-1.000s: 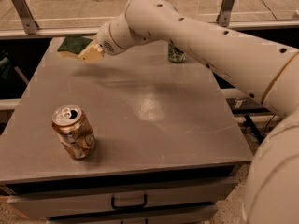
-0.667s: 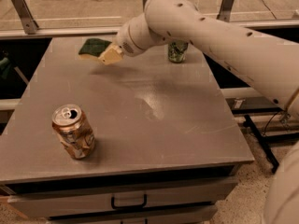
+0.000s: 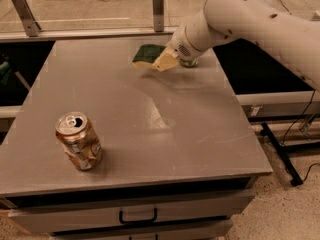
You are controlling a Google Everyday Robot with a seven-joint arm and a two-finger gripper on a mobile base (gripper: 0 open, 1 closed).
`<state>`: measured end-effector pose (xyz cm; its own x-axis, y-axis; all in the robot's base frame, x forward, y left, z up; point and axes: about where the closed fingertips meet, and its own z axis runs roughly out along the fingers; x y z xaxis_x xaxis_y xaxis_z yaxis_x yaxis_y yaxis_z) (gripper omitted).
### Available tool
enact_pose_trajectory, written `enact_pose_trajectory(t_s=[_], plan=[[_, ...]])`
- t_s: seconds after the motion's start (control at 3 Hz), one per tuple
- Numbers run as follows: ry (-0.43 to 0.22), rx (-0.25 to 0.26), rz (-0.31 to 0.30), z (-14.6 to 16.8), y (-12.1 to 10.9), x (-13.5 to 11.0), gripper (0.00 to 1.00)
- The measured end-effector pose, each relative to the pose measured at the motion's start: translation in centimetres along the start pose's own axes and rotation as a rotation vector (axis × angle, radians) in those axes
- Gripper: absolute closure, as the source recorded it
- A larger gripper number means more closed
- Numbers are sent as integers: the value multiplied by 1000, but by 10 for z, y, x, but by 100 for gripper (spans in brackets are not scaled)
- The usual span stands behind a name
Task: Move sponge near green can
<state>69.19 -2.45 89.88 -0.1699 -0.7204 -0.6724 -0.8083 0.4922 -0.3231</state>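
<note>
The sponge (image 3: 146,53), with its dark green top and pale yellow underside, is held at the far middle of the grey table (image 3: 170,134), just above its surface. My gripper (image 3: 162,61) is shut on the sponge's right end. The green can (image 3: 189,63) stands just right of the gripper at the table's far right. It is mostly hidden behind my white arm, and only its lower part shows.
A dented orange-brown can (image 3: 78,140) stands at the table's front left. A drawer with a black handle (image 3: 138,217) is below the front edge. A rail with metal posts (image 3: 158,8) runs behind the table. My arm spans the upper right.
My gripper has carried the sponge to the right along the far edge, from the far left corner to just beside the green can. The orange-brown can has not moved.
</note>
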Motion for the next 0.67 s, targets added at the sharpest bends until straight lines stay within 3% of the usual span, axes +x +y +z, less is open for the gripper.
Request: enact_pose_trajectory(t_s=[0.67], plan=[[119, 3, 19, -38, -8, 44, 100]])
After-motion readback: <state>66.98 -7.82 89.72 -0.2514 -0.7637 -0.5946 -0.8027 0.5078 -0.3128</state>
